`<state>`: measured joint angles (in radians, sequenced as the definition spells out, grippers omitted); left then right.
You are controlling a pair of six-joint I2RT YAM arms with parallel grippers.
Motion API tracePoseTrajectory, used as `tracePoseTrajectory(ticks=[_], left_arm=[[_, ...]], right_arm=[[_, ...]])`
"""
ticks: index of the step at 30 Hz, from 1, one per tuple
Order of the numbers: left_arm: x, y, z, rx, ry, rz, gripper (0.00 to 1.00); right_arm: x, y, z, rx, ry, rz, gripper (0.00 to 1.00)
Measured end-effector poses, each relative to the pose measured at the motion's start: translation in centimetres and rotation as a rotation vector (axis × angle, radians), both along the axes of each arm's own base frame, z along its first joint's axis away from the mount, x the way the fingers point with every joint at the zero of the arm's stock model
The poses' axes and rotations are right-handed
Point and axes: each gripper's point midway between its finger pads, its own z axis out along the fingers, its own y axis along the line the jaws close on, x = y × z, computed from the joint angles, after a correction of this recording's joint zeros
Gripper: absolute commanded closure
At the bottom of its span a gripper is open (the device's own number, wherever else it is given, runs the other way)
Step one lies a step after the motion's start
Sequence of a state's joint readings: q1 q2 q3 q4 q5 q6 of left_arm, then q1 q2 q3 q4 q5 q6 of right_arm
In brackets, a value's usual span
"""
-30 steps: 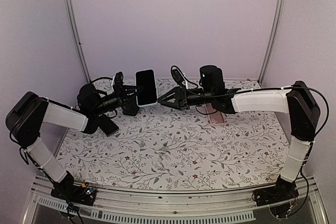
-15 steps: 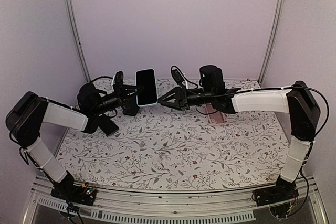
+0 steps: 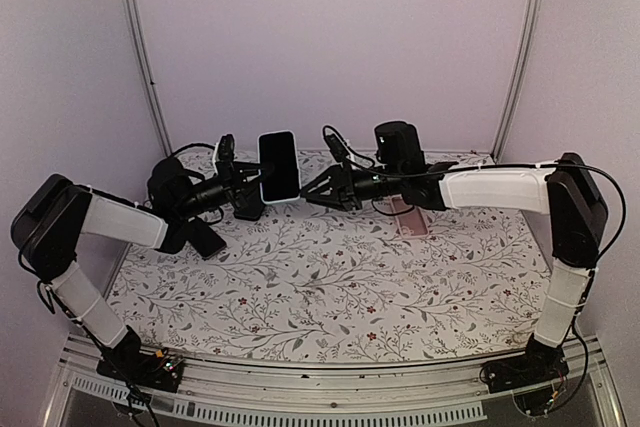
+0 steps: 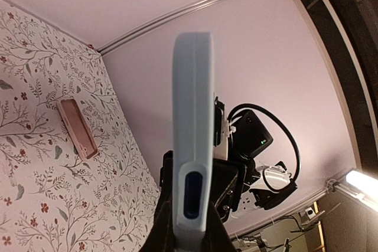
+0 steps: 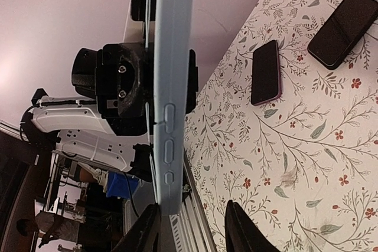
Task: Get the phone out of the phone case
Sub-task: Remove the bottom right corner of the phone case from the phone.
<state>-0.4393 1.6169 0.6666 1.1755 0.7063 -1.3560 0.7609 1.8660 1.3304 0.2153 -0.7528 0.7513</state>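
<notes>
Phone cases (image 3: 279,165): two (loose phones (image 5: 265,72): two)

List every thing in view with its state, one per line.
blue phone case: held upright in the air, phone inside.
left gripper: shut on the blue phone case.
right gripper: open, at the case's edge.
pink case: lying flat, looks empty.
black phone: lying flat.
pink-edged phone: lying flat.

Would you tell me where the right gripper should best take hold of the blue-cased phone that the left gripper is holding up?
Probably the free long edge of the cased phone, approached sideways from the right. The left gripper holds it upright off the table, its thin edge facing the open right gripper, which can straddle that edge.
</notes>
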Motion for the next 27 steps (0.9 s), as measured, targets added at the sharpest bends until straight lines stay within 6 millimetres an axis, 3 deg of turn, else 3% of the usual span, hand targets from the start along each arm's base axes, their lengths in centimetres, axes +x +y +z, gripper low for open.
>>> tracePoseTrajectory(ticks=[18, 27], left_arm=[[0.8, -0.1, -1.4, 0.062, 0.012, 0.033, 1.0], [1.1, 0.0, -1.3, 0.059, 0.013, 0.052, 1.0]], right_arm=[[1.2, -0.5, -2.2, -0.134, 0.049, -0.098, 0.63], [1.7, -0.5, -2.2, -0.156, 0.027, -0.127, 0.63]])
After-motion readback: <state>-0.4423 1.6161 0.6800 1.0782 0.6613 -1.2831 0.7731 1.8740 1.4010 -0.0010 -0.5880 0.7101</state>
